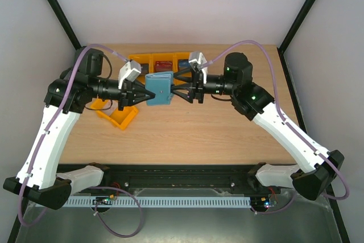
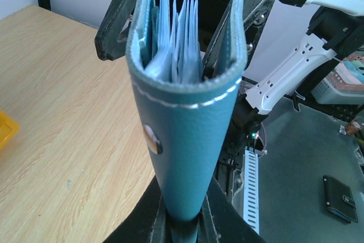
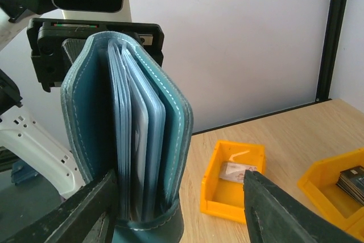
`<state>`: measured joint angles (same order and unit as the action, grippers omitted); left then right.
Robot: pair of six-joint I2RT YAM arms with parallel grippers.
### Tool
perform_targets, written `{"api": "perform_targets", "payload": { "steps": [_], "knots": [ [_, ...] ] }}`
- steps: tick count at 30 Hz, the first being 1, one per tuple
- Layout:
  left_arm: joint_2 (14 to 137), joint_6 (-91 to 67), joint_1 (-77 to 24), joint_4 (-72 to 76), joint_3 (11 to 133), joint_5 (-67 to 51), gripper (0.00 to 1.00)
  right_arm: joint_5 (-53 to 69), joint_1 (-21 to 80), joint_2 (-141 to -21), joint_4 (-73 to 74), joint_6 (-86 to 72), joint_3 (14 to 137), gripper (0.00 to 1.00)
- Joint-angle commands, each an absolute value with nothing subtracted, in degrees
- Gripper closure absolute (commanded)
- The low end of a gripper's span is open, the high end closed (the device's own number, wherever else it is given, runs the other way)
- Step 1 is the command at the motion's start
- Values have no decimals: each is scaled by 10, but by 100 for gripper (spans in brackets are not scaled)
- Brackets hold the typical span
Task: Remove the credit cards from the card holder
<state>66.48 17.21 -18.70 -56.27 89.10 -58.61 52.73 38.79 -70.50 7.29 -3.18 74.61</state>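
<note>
Teal card holder [image 1: 158, 89] between left pincer [image 1: 140, 93] and right pincer [image 1: 178, 87]

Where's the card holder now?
The card holder is held above mid-table in the top view, pinched by the left gripper, the right gripper open around its other edge, orange bins behind.

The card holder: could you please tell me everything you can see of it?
The card holder is a teal, leather-looking folding wallet with pale stitching and a metal snap stud. It is held above the table, partly open, pale blue pockets fanned inside. The left gripper is clamped on its folded spine; the right gripper stands open astride its open edge. Whether that one touches it is unclear.
</note>
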Motion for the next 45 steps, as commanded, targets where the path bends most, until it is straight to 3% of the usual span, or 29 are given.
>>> {"api": "perform_targets", "payload": {
  "steps": [1, 11, 12, 17, 18, 19, 22, 24, 27, 33, 45],
  "knots": [
    [658, 191, -187, -573, 894, -615, 98, 528, 402, -707, 73, -18, 766, 41],
    [655, 216, -188, -586, 893, -623, 98, 546, 420, -738, 78, -17, 786, 35],
    [655, 217, -188, -586, 893, -622, 98, 555, 422, -739, 78, -17, 785, 41],
    [652, 220, -181, -585, 894, -640, 98, 602, 423, -718, 38, -46, 760, 96],
    [651, 212, -180, -578, 894, -636, 97, 595, 423, -713, 28, -57, 754, 98],
    [649, 191, -177, -562, 890, -625, 81, 581, 423, -708, 14, -74, 748, 98],
    [643, 101, -168, -491, 870, -519, 17, 485, 423, -710, 11, -136, 744, 98],
    [643, 78, -163, -466, 863, -445, 2, 356, 426, -721, 34, -191, 753, 98],
    [645, 85, -163, -459, 862, -389, 1, 123, 449, -750, 92, -270, 781, 98],
    [648, 72, -169, -442, 852, -334, 1, -92, 558, -799, 128, -305, 832, 98],
    [662, 106, -195, -406, 817, -139, 1, -43, 603, -855, 128, -296, 895, 98]
  ]
}}
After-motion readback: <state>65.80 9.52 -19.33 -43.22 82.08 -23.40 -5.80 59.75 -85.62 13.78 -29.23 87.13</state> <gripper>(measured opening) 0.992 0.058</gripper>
